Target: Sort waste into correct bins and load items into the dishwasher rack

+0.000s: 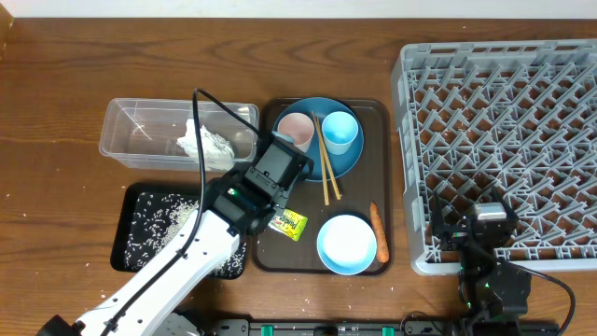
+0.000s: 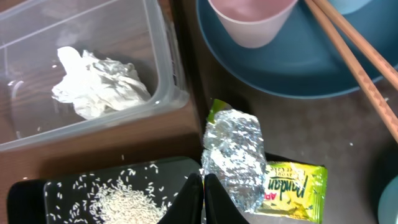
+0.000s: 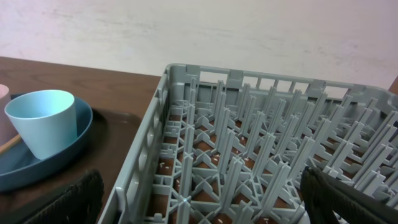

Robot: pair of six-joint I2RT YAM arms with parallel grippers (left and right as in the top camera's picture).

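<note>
My left gripper point(image 2: 203, 198) is shut and empty. It hovers at the black tray's point(image 2: 74, 186) right edge, just left of the crumpled foil point(image 2: 233, 152), which lies on the green-yellow wrapper point(image 2: 295, 186). In the overhead view the left gripper point(image 1: 266, 201) hides the foil. The tissue wad point(image 1: 205, 145) lies in the clear tub point(image 1: 140, 131). Rice point(image 1: 163, 224) lies in the black tray. The pink cup point(image 1: 297, 129), blue cup point(image 1: 340, 131) and chopsticks point(image 1: 324, 166) rest on the blue plate point(image 1: 350, 161). The bowl point(image 1: 347, 245) and carrot point(image 1: 378, 233) sit nearby. My right gripper point(image 3: 211, 205) is open over the rack's point(image 1: 504, 140) near-left corner.
The brown serving tray point(image 1: 368, 191) holds the plate, bowl, carrot and wrapper, between the two bins and the rack. Rice grains are scattered on the rack's floor point(image 3: 205, 162). A black cable point(image 1: 201, 121) arcs over the tub.
</note>
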